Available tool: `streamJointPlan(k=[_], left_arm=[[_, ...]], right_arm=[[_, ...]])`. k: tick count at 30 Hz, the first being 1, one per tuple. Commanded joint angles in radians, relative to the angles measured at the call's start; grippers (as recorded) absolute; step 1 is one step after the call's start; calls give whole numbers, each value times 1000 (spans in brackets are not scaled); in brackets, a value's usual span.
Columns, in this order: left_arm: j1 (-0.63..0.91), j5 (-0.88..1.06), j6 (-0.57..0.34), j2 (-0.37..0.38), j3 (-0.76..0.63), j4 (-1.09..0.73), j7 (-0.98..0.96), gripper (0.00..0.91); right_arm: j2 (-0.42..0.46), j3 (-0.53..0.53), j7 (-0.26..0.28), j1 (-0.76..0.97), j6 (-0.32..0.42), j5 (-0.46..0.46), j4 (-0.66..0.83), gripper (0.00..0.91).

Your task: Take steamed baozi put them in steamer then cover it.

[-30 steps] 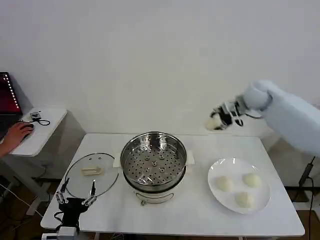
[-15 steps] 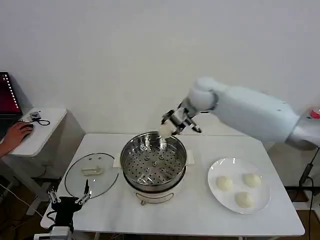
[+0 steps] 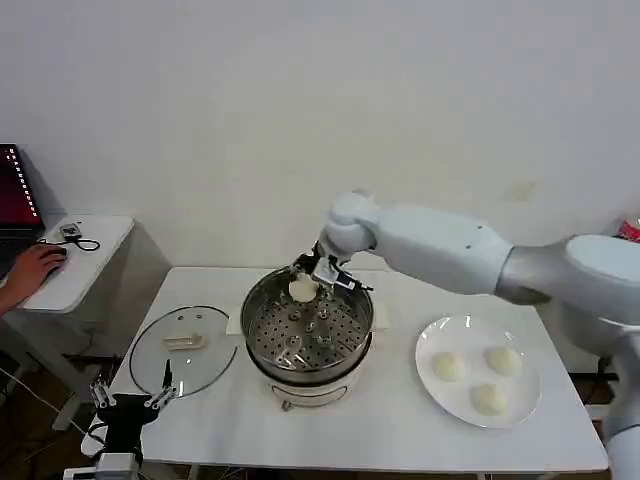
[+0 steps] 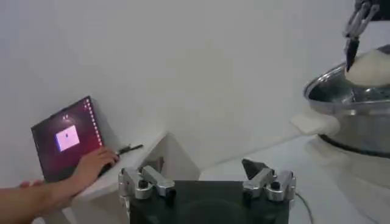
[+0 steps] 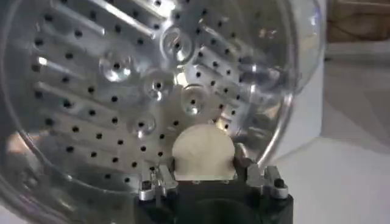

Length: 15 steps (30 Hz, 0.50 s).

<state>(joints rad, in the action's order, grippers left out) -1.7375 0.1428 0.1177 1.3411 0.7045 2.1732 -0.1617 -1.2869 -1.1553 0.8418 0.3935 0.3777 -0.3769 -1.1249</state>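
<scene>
The white tabletop [image 3: 390,420] carries everything. In its middle stands the steamer [image 3: 308,325], a shiny steel pot with a perforated tray [image 5: 122,103] inside. The right arm [image 3: 450,250] reaches from the right edge across the far side of the tabletop to the far rim of the steamer. Near the left edge lies a round glass lid [image 3: 185,350], flat, beside the steamer but apart from it. Near the right edge is a white plate [image 3: 430,375] with three steamed baozi on it [image 3: 449,367], [image 3: 505,360], [image 3: 489,398], close together.

The right tool [image 3: 308,278] is clenched on the fourth steamed baozi [image 3: 302,290], which hangs just above the far part of the tray, inside the steamer rim; in the right wrist view the bun [image 5: 203,153] sits between the two fingers [image 5: 159,181], over the holes of the tray.

The left tool [image 3: 130,400] waits at the front left corner of the tabletop, its fingers [image 4: 139,182] spread apart and grasping nothing.
</scene>
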Motion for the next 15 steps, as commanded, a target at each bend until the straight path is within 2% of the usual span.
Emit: streamJointPlan(k=[1,6,7,8,15], left_arm=[[1,0,0,0,4,0,0,907],[4,1,0,3,4,2,0,907],[3,1,0,3,3,2,0,907],[2,2,0,4,3,3,0,907],[-2,3,0,8,0,9,-1,907]], right_arm=[[-69,41,-68,-64,140,-207,155,655],[-79,37,-68,-70,143,-187,148,665],[-80,34,-66,-69,142,-182,145,746],[-80,32,-64,-69,143,-178,143,907],[-47,14,-57,-20,136,-102,83,907]])
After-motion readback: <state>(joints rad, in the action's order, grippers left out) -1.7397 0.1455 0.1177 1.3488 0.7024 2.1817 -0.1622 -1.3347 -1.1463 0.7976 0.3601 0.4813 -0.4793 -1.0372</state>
